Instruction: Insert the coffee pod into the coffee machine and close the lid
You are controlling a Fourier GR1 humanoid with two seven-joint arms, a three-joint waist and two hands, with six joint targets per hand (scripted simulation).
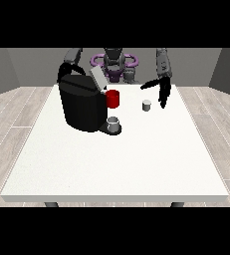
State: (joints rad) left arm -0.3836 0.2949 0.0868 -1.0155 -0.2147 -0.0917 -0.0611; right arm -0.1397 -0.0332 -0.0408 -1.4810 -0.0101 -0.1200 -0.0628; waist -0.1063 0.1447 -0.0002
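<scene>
A black coffee machine stands on the white table at the left, its grey lid tilted up and open. A small white coffee pod sits on the table to the machine's right. The hand at the view's right hangs just right of and above the pod, fingers straight and pointing down, thumb out towards the left, touching nothing. The hand at the view's left is partly hidden behind the machine; its upper part shows above it.
The machine's red pod holder sits under the open lid. A grey cup rests on the machine's drip tray at the front. The table's front half is bare white surface.
</scene>
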